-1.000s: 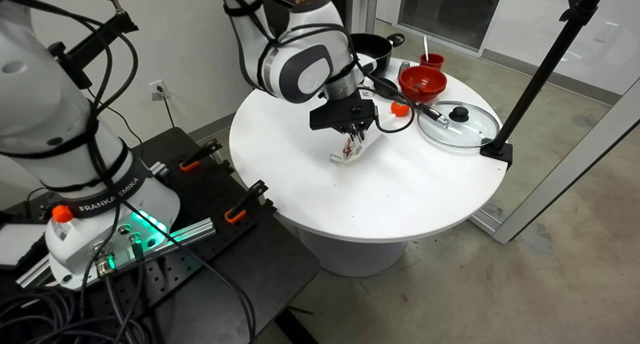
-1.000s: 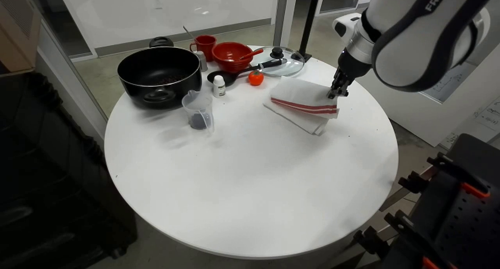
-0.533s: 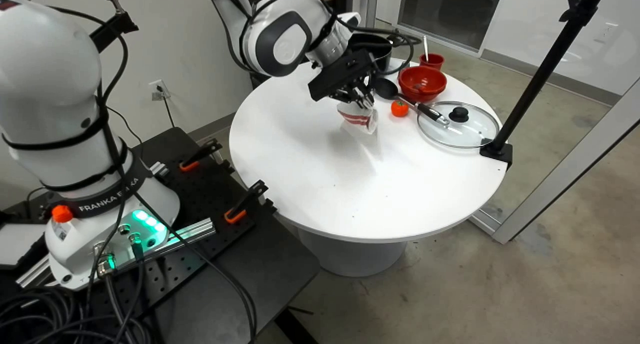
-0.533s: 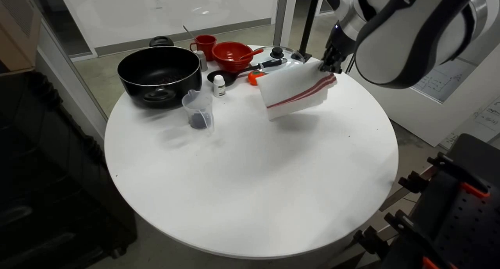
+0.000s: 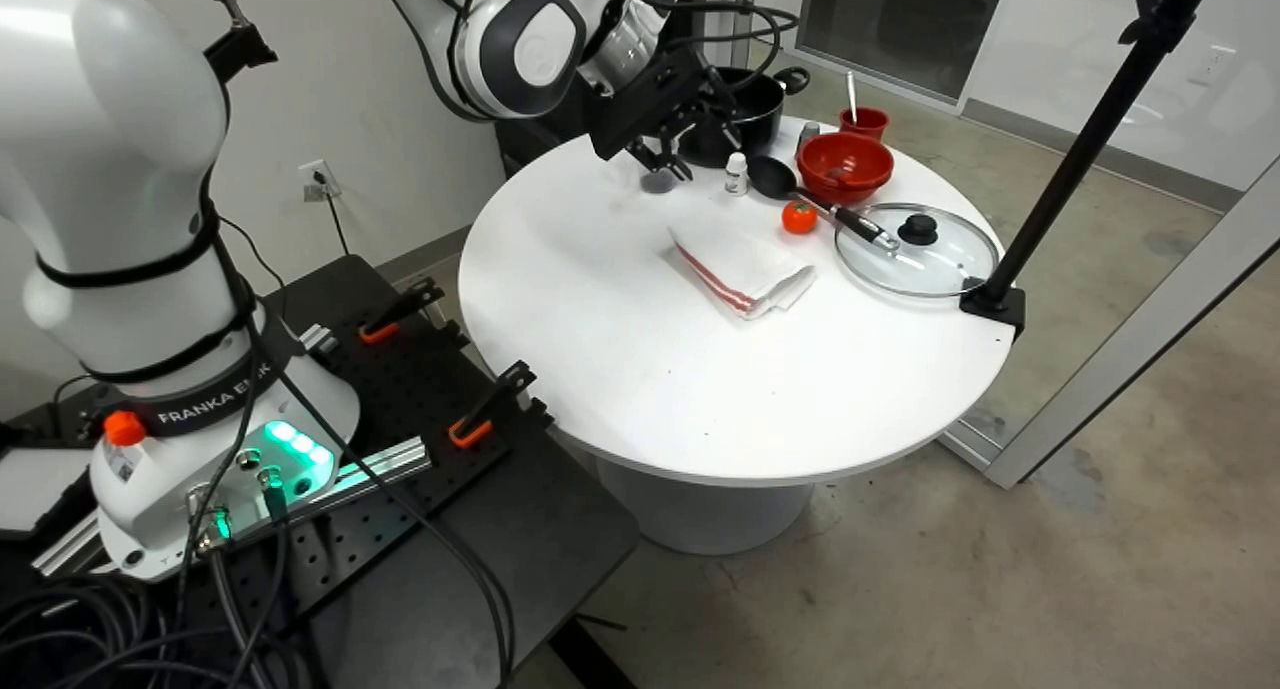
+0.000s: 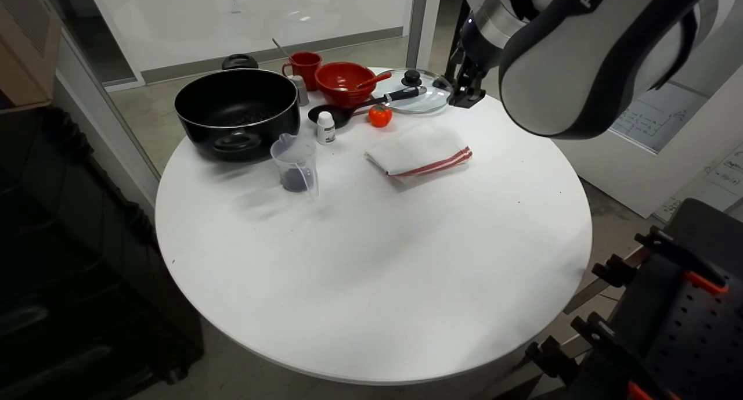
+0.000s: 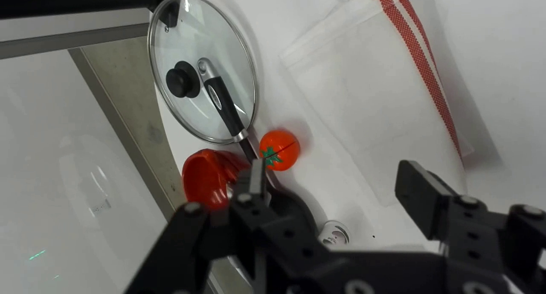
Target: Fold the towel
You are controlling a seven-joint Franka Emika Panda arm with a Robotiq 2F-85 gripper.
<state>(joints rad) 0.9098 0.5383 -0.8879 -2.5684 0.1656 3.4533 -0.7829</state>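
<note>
Evidently our gripper [image 7: 330, 179] is empty: its two fingers stand wide apart with nothing between them, and in both exterior views it is raised above the table [image 6: 371, 284], apart from the towel [image 7: 367, 93]. That lies on the table with red stripes along one long edge; the tomato [image 7: 280, 149] and the glass lid [image 7: 204, 42] sit near the side opposite the stripes.

We judge it folded already, though not squarely: in the wrist view the layers show past one another at the end away from the gripper, and a sliver peeks out beyond the stripes. If we call it done, we should lift straight away so no fingertip drags the top layer. If we want it neater, we should take the striped edge with all its layers between the fingers; pinching only the top one would likely peel the fold apart. Then we would carry it over low and slow, lay it down before letting go, and press the crease lightly. Thin stuff like this probably slides easily, so any sweep should avoid the tomato and the spoon [image 5: 857, 222], whose handle crosses the lid's rim.
</note>
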